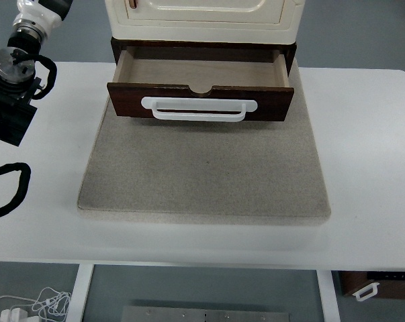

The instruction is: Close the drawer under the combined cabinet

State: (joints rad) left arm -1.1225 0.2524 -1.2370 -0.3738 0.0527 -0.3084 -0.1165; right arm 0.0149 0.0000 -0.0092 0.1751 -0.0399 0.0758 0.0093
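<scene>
A dark brown drawer [201, 100] with a white handle [199, 109] stands pulled out from under the cream cabinet [202, 17] at the top centre. The inside of the drawer [201, 68] shows bare and empty. Parts of my left arm [14, 74], black and white, show at the upper left edge, well to the left of the drawer and apart from it. Its hand does not show clearly. My right arm is out of the picture.
The cabinet stands on a grey mat [205, 174] on a white table [370, 168]. Black cable loops [7, 191] lie by the left edge. Below the table at the bottom right is a brown box with a white handle [368, 290].
</scene>
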